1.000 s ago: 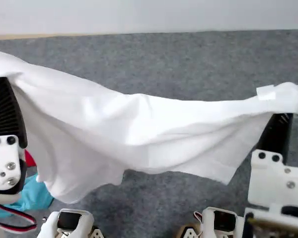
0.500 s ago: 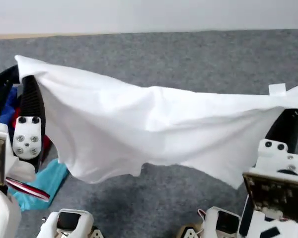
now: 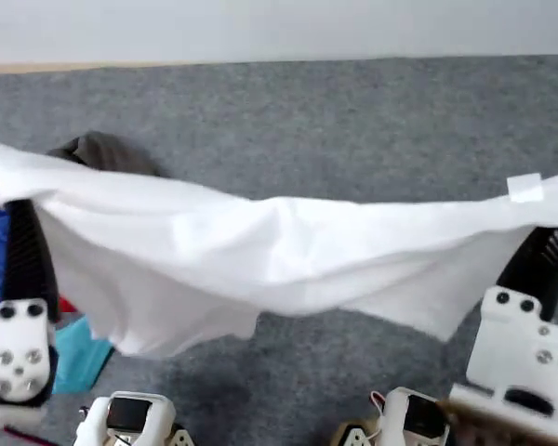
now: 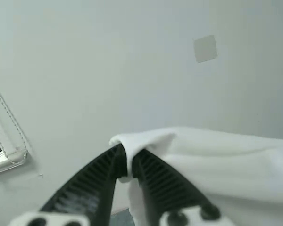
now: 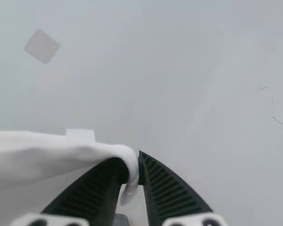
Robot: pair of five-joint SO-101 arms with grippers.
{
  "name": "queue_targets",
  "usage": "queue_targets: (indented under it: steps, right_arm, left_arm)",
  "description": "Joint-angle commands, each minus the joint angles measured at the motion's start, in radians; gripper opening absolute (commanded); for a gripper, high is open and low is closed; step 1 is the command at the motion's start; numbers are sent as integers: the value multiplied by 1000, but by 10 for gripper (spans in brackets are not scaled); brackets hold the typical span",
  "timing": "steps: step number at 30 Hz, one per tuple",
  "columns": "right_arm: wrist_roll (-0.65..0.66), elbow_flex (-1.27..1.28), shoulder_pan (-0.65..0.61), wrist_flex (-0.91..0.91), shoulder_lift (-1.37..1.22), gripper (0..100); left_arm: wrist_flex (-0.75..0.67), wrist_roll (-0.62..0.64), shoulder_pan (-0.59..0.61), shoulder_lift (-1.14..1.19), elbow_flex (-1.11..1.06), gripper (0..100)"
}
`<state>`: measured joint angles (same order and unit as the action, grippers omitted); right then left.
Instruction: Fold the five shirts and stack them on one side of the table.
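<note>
Left gripper (image 4: pixel 127 162) & right gripper (image 5: pixel 132 172) each pinch a corner of the shirt (image 3: pixel 260 260), stretched in the air above the table (image 3: pixel 353 111), hem prob. off it, so lower both evenly w/ tension, laying it flat, clear of the pile (image 3: pixel 79 358) at the table's left.
</note>
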<state>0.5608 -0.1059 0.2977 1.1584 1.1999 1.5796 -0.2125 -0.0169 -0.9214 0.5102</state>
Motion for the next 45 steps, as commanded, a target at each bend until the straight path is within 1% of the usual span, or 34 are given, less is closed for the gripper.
queue_targets:
  steps: [1, 5, 8, 13, 15, 17, 19, 23, 29, 34, 39, 41, 45]
  right_arm:
    - [12, -8, 10, -21, 7, 9]
    - [12, -2, 10, -13, -4, 9]
    - [12, 71, 12, -13, -21, 9]
    - [14, 270, 10, -16, -58, 9]
    - [14, 364, 7, -22, -76, 9]
    - [14, 454, 5, -25, -105, 9]
    - [9, 537, 5, -70, -140, 9]
    - [8, 664, 4, -265, -206, 9]
    - [8, 758, -87, -555, -357, 9]
    - [8, 764, -140, -757, -538, 9]
    - [14, 760, -160, -958, -708, 9]
    - [14, 738, -166, -1015, -773, 9]
    - [11, 628, -168, -1038, -903, 9]
  left_arm:
    - [-28, -8, 8, -6, -4, 3]
    - [-28, -6, 8, -2, -18, 3]
    - [-26, -5, 8, 23, -79, 3]
    - [-28, -5, 6, 94, -263, 3]
    - [-63, -3, 6, 133, -357, 3]
    - [-129, -3, 6, 173, -450, 3]
    - [-218, -3, 6, 209, -539, 3]
    - [-446, -3, 8, 284, -702, 3]
    - [-758, -3, 57, 427, -837, 3]
    - [-934, -3, 66, 605, -840, 3]
    - [-1125, -6, 64, 789, -820, 3]
    - [-1148, -6, 64, 865, -773, 3]
    - [-1151, -3, 64, 1022, -625, 3]
